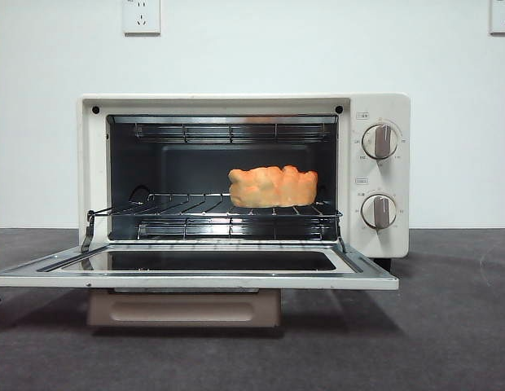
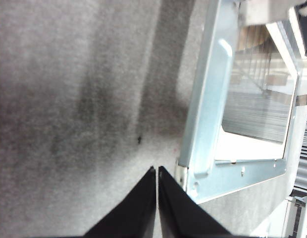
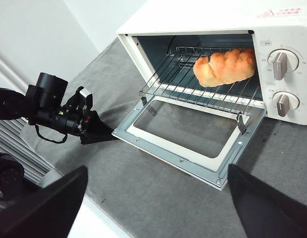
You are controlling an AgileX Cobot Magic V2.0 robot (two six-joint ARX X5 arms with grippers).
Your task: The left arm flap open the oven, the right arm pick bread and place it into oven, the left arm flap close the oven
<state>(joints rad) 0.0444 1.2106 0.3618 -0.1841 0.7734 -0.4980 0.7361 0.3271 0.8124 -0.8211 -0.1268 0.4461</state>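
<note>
1 bread (image 3: 225, 67) beyond right gripper (image 3: 156, 198)

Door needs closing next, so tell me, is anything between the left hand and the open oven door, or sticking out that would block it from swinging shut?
Nothing visible. The left hand, jaws shut, sits by the corner of the lowered door, over bare table. The bread lies well inside on the wire rack, clear of the door's swing.

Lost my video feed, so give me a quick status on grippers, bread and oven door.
Left gripper shut, low beside door corner. Right gripper open, empty, pulled back. Bread on rack in oven; door down, path clear.
</note>
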